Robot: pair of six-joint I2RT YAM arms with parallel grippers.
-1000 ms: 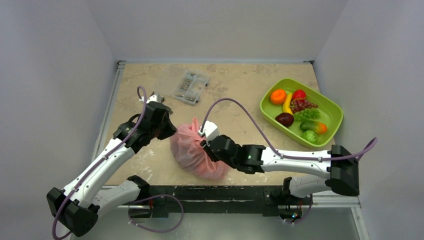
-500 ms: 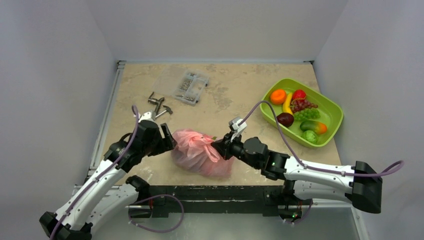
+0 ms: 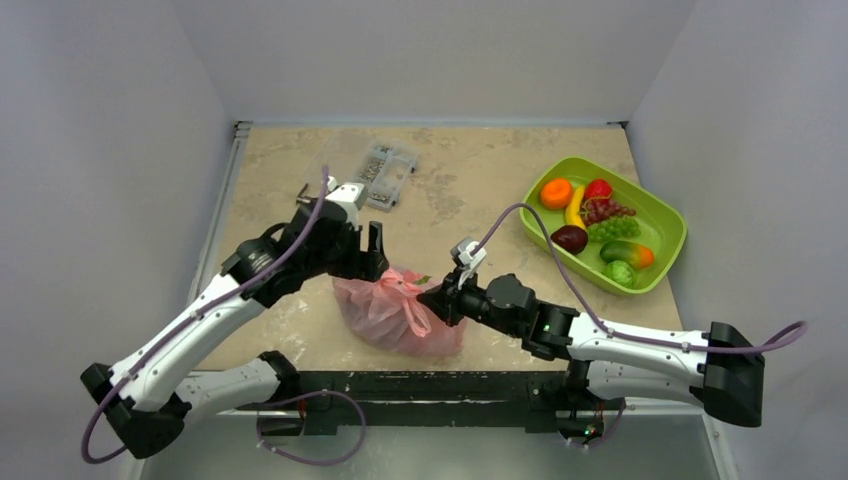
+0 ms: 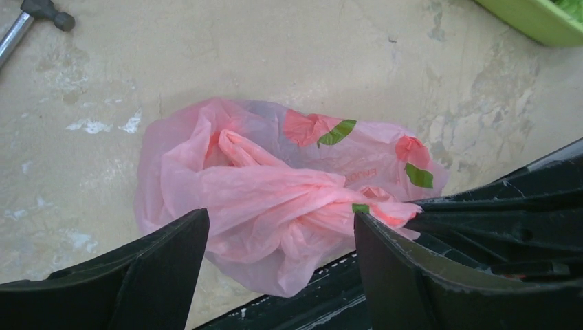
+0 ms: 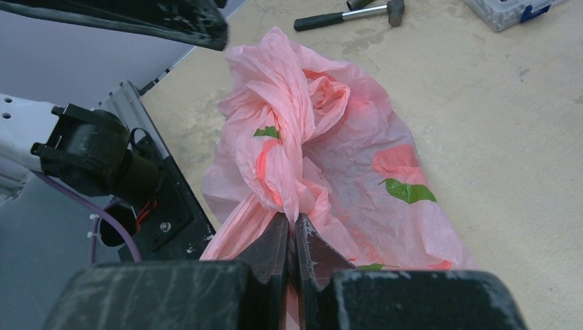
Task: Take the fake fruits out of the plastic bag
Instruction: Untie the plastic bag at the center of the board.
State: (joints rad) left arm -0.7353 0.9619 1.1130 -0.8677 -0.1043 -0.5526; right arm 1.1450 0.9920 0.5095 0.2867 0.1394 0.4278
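The plastic bag (image 3: 395,318) is seen crumpled on the table (image 3: 480,185) near its front edge, between the two arms, with its pink film drawn up into a twisted rope across the top; red fruit shapes and green leaves are printed on it. That twist is pinched at its right end by the right gripper (image 3: 434,298), whose jaws are pressed together on the film with no gap left between them, as the right wrist view shows. The left gripper (image 3: 372,256) is held over the bag's far left side with its jaws spread wide — nothing is gripped between them, and whether a fingertip touches the film cannot be told. The fake fruits (image 3: 600,228) are gathered well apart from the bag, in a lime-green tray (image 3: 662,240) at the table's far right. Beyond the left arm a hammer (image 5: 344,15) is laid on the table, and a clear compartment box (image 3: 385,170) is set farther back.
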